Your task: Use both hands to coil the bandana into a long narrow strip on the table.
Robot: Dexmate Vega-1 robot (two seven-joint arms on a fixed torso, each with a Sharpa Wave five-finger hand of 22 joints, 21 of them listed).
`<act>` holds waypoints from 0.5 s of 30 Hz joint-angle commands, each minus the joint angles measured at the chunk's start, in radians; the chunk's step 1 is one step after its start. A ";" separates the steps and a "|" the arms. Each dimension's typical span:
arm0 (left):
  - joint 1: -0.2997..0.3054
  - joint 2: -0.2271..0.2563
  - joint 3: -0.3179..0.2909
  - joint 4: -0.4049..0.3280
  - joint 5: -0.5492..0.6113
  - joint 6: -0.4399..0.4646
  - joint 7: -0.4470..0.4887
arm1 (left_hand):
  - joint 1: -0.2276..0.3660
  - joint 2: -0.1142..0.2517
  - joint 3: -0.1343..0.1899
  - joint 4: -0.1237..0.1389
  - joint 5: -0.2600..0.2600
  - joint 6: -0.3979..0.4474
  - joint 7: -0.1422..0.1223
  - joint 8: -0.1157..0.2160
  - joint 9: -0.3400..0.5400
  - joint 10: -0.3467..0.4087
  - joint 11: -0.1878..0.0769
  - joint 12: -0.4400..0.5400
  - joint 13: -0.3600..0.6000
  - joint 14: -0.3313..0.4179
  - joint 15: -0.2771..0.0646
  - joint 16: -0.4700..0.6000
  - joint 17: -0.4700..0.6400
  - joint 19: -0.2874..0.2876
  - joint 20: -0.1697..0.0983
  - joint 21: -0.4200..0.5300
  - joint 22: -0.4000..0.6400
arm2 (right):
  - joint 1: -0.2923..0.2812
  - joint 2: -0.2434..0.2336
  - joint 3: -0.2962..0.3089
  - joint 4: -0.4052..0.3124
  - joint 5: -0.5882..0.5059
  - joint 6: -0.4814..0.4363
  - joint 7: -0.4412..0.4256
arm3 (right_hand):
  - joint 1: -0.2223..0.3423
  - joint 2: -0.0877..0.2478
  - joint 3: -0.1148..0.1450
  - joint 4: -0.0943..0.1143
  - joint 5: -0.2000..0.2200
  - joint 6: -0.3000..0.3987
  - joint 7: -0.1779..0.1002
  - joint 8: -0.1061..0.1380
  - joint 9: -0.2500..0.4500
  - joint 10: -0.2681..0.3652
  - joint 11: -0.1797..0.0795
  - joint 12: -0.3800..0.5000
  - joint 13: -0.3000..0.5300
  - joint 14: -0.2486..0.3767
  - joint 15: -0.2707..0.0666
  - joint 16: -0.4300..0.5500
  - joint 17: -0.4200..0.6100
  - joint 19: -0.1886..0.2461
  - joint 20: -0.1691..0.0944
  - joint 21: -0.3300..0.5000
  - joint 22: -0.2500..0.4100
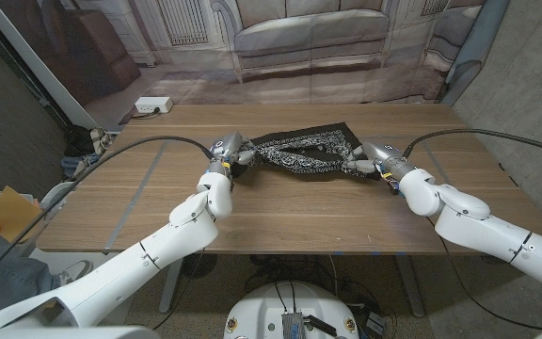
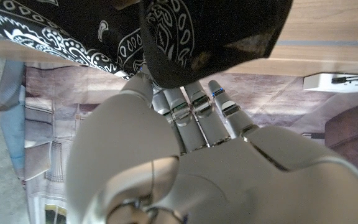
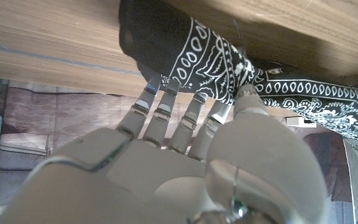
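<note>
Bandana (image 1: pixel 305 151) sits mid-frame, my left hand (image 1: pixel 229 151) and right hand (image 1: pixel 370 158) each pinching an end, so I think uneven rolling could twist it.

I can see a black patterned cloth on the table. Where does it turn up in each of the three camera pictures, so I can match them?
Head view: the bandana lies at the table's far middle, stretched between the left hand and right hand.
Left wrist view: its bunched end sits beyond the left hand's fingers.
Right wrist view: its rolled end sits at the right hand's fingertips.
Shared landmark: the white paisley print against the wooden tabletop.
</note>
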 commanded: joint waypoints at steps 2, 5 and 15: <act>-0.070 0.016 -0.105 -0.045 -0.229 0.018 -0.072 | 0.008 0.014 0.016 -0.005 0.000 0.097 0.101 0.001 0.013 0.009 0.016 0.009 0.008 0.023 0.007 -0.005 0.002 0.017 -0.002 0.006 0.002 | 0.106 0.015 -0.018 0.019 0.058 -0.009 0.091 | 0.012 0.002 0.015 -0.006 -0.002 0.019 0.001 0.014 0.011 0.023 0.000 0.008 0.003 0.020 -0.029 -0.001 0.001 0.004 0.015 0.003 0.006; -0.076 0.024 -0.104 -0.050 -0.260 0.024 -0.075 | 0.010 0.014 0.021 -0.008 0.001 0.096 0.103 0.000 0.017 0.010 0.017 0.009 0.010 0.026 0.008 -0.006 0.002 0.022 -0.002 0.007 0.003 | 0.128 0.019 -0.033 0.027 0.051 -0.006 0.107 | 0.013 0.002 0.017 -0.007 -0.001 0.023 0.001 0.016 0.013 0.028 0.000 0.009 0.003 0.021 -0.031 -0.002 0.001 0.004 0.015 0.003 0.006; -0.111 0.042 -0.111 -0.047 -0.370 0.073 -0.094 | -0.002 0.020 0.032 -0.005 0.001 0.081 0.111 -0.009 0.025 -0.003 0.025 0.004 0.014 0.044 0.030 -0.007 0.003 0.031 0.001 0.008 0.005 | 0.203 0.055 -0.074 0.075 0.019 0.027 0.138 | 0.007 0.002 0.020 -0.007 0.000 0.025 0.001 0.019 0.019 0.045 0.000 0.013 0.003 0.031 -0.038 -0.002 0.001 -0.005 0.007 0.000 0.006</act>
